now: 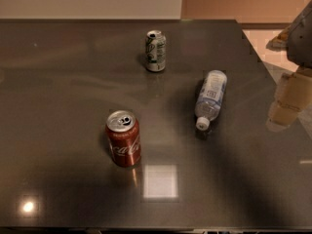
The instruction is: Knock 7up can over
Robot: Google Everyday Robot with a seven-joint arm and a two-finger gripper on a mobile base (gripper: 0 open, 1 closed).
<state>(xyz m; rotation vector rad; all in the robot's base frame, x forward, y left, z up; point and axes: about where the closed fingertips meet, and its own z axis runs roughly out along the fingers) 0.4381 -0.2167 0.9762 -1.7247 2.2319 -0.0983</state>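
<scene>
The 7up can [155, 51], green and white with a silver top, stands upright on the dark table [58, 111] toward the far middle. My gripper [287, 104] hangs at the right edge of the view, above the table's right side, well to the right of the can and nearer to me. It touches nothing.
A red Coca-Cola can [123, 139] stands upright at the front middle. A clear plastic bottle [210, 98] with a white cap lies on its side between the gripper and the 7up can. The table's right edge runs diagonally at the upper right.
</scene>
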